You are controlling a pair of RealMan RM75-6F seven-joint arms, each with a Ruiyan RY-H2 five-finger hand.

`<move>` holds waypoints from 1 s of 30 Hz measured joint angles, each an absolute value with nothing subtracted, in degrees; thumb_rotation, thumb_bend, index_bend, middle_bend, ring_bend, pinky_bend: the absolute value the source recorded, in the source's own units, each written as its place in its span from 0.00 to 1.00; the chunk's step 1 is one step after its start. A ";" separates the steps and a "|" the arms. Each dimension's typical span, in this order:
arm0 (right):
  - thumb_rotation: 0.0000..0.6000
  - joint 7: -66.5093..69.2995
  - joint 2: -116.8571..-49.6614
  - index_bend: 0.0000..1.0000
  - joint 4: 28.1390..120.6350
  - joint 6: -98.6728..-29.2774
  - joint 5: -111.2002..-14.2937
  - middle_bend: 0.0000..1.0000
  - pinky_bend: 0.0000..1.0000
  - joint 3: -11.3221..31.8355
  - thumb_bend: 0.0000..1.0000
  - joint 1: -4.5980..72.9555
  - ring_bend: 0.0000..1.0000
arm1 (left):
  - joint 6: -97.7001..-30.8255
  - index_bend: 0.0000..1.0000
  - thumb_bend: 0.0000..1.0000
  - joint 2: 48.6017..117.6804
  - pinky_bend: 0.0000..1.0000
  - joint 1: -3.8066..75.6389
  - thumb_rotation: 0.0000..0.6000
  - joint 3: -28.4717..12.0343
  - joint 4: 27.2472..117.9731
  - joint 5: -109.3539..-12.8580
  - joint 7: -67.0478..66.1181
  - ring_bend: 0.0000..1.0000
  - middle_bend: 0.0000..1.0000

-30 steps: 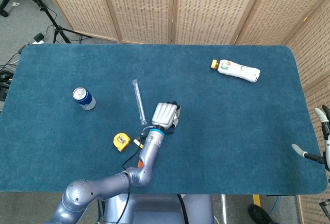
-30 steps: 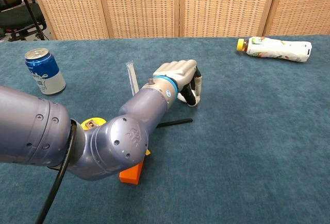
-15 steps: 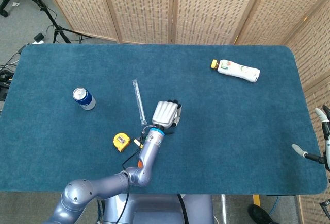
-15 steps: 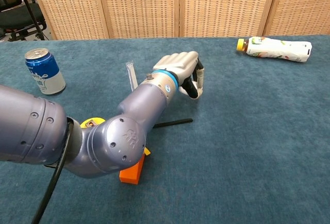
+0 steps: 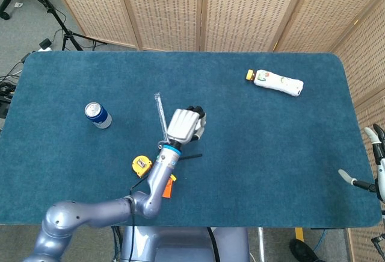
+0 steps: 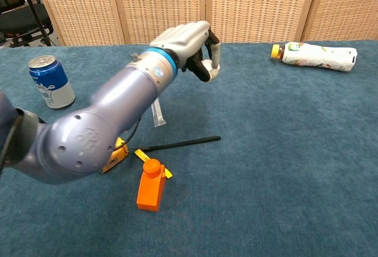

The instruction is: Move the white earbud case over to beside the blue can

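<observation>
The blue can [image 5: 97, 115] [image 6: 51, 82] stands upright at the table's left. My left hand [image 5: 183, 124] [image 6: 186, 41] is raised above the table's middle, well to the right of the can. Its fingers are curled around the white earbud case [image 6: 209, 68], of which only a small white part shows between them in the chest view. In the head view the hand hides the case. My right hand [image 5: 374, 147] shows only at the far right edge, off the table, with its fingers apart and nothing in them.
A clear wrapped straw [image 5: 160, 114] [image 6: 155, 106], a yellow tape measure [image 5: 141, 165], a black stick [image 6: 183, 143] and an orange block [image 6: 150, 189] lie below and left of the raised hand. A white bottle [image 5: 277, 82] [image 6: 316, 55] lies at the far right.
My left hand has risen off the table with its fingers still curled, and has moved a little left and away. The black stick and orange block it hid now show.
</observation>
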State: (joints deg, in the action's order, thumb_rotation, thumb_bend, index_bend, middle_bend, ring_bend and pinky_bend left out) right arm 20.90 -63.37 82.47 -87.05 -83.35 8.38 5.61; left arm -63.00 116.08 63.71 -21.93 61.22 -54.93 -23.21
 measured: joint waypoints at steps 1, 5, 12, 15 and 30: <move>1.00 20.84 -63.38 0.00 82.52 -87.10 -83.42 0.00 0.00 8.35 0.00 5.60 0.00 | -63.58 0.63 0.46 114.01 0.64 62.55 1.00 -21.14 63.37 -56.04 -23.21 0.45 0.44; 1.00 20.23 -63.43 0.00 82.78 -87.49 -83.88 0.00 0.00 8.23 0.00 5.50 0.00 | -65.58 0.63 0.45 106.92 0.64 58.35 1.00 -18.22 69.75 -59.75 -22.83 0.45 0.44; 1.00 17.84 -63.83 0.00 83.61 -88.45 -85.43 0.00 0.00 7.71 0.00 5.39 0.00 | -68.07 0.63 0.44 94.61 0.64 50.71 1.00 -11.98 78.40 -66.67 -18.12 0.45 0.45; 1.00 16.30 -64.08 0.00 84.16 -89.06 -86.16 0.00 0.00 7.40 0.00 5.26 0.00 | -68.82 0.63 0.44 89.15 0.64 47.61 1.00 -8.35 80.81 -71.49 -12.03 0.45 0.45; 1.00 11.56 -64.96 0.00 86.14 -90.63 -88.98 0.00 0.00 6.05 0.00 4.89 0.00 | -78.54 0.63 0.42 78.93 0.64 32.96 1.00 7.50 67.31 -91.25 9.09 0.45 0.45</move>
State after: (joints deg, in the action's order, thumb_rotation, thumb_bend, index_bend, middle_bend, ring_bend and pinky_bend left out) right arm 11.56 -64.96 86.14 -90.63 -88.98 6.05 4.89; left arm -78.54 78.93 32.96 7.50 67.31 -91.25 9.09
